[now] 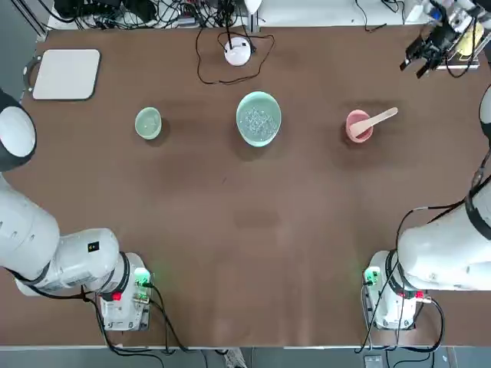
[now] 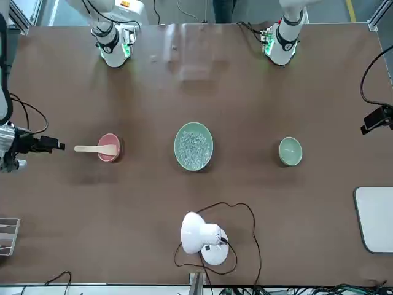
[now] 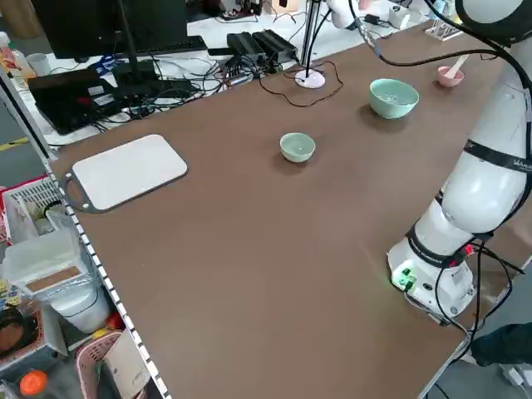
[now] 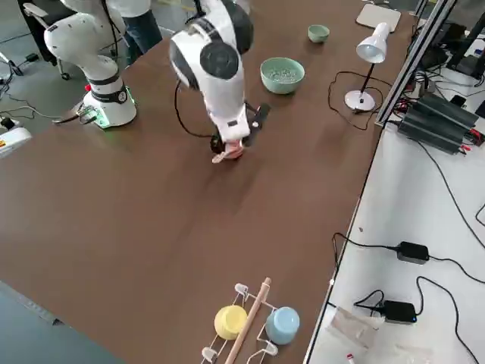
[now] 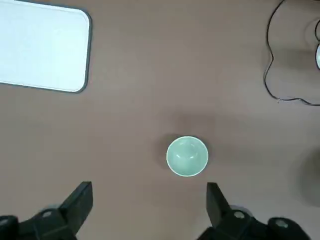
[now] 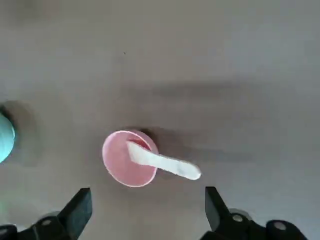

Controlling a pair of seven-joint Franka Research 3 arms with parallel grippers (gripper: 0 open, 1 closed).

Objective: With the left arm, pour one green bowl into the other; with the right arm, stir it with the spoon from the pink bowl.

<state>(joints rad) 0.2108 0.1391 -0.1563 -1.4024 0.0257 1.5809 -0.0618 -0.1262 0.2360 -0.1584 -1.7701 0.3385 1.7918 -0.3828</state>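
"Since you're watching the sides, where is the left tool (image 5: 150, 196)?"

"Raised over the left part of the tabletop (image 1: 245, 215), its two fingers spread wide with nothing between them. Its wrist view faces the small green bowl (image 1: 148, 123), which stands upright below, apart from it."

"And the right tool (image 6: 149, 197)?"

"Up over the right part, open as well and holding nothing. The pink bowl (image 6: 129, 167) is in its wrist view, with the wooden spoon (image 6: 172, 164) in it. One end is inside; the rest slopes across the rim and sticks out on the right."

"Where's the wide green bowl (image 1: 258, 119)?"

"In the middle of the row, between the small green one and the pink one, with clear, pale bits (image 1: 259, 123) inside. Bare tabletop separates all three, so no rim touches another."

"How about room around them?"

"Plenty on the robot's side: a broad open stretch runs from the bowls to the near edge. It's tighter beyond the wide bowl, where the lamp (image 2: 199, 233) stands close to the far edge and its cable (image 2: 253, 227) loops back near the bowl."

"Anything by the corners?"

"A white board (image 1: 67, 74) lies at the far left, well apart from the small bowl. At the far right, a rack (image 4: 246, 326) carries a yellow cup (image 4: 229, 322) and a blue cup (image 4: 283, 325)."
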